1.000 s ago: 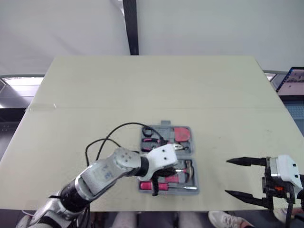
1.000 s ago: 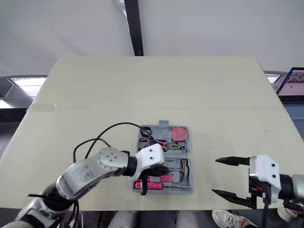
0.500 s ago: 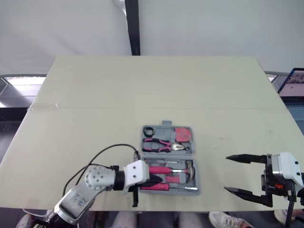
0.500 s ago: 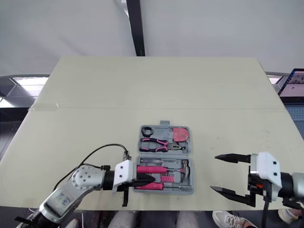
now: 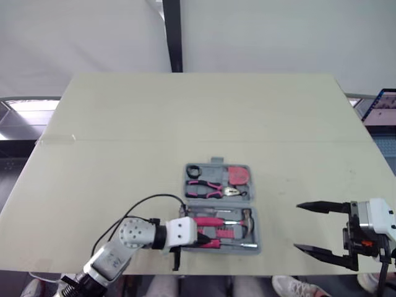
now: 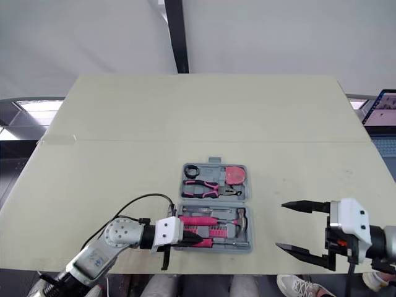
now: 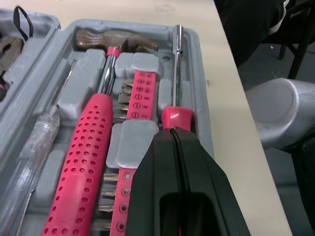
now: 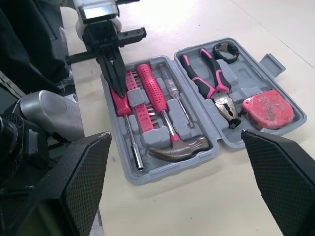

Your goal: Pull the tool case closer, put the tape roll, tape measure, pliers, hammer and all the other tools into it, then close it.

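At left end effector (image 7: 173, 132) (closed): nothing held

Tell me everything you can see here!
table: 1, beige, under everything
tool case: 1, grey, open, table's front
hammer: 1, pink handle, case's near half
screwdriver: 1, pink handle, near half
bit strip: 1, pink, between hammer and screwdriver
pliers: 1, pink-black, far half
tape measure: 1, red, far half
tape roll: 1, black, far half corner
laptop: 1, lit screen, beyond table's right edge
left gripper: 1, black, shut, tips on screwdriver handle
right gripper: 1, black, open, right of case
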Available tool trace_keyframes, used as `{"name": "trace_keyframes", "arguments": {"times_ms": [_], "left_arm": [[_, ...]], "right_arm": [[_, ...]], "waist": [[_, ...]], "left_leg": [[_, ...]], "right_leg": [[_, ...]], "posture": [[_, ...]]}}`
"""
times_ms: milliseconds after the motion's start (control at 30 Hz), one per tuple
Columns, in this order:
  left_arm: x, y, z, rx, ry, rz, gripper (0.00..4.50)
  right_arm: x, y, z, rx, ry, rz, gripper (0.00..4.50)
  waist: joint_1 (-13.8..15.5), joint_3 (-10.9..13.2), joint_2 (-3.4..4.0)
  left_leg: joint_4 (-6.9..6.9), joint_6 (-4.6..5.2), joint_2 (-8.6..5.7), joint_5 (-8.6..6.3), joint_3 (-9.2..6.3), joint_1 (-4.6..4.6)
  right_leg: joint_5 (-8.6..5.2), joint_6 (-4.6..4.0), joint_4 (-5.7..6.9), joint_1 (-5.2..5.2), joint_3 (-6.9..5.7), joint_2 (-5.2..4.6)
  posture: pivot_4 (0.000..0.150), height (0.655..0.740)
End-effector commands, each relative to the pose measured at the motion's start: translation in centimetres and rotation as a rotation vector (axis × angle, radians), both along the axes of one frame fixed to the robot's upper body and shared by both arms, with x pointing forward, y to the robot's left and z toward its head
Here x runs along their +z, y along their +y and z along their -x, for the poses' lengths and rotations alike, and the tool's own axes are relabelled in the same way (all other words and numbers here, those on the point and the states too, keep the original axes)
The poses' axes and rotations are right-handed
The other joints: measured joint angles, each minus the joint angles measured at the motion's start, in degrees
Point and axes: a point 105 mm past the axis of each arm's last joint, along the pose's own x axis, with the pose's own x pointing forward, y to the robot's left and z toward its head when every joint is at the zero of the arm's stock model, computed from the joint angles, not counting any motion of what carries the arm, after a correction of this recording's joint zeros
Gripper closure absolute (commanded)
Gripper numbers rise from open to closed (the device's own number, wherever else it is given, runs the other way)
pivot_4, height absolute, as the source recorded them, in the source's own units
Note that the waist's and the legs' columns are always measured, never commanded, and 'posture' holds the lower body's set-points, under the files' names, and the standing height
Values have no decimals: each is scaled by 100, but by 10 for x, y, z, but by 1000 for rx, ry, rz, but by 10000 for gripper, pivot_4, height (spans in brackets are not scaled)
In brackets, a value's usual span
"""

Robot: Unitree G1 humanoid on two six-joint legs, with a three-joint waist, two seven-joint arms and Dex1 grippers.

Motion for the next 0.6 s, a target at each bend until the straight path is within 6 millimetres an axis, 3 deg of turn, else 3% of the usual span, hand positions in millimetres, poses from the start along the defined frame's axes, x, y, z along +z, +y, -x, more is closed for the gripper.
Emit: {"name": "trace_keyframes", "arguments": {"times_ms": [33, 600], "left_arm": [[-5, -5, 4, -29, -5, -8, 44862], [-36, 5, 18, -63, 54, -156, 44862]], "right_arm": [[7, 0, 2, 16, -23, 5, 0], [7, -1, 3, 2, -20, 14, 0]], "waist": [[1, 0, 0], [2, -21, 23]], "left_leg": [[0, 0, 0, 0, 0, 0], [-2, 0, 0, 0, 0, 5]], "right_leg": [[0, 0, 0, 0, 0, 0], [0, 0, 0, 5, 0, 0]], "posture": [[1500, 7400], [1500, 7400]]}}
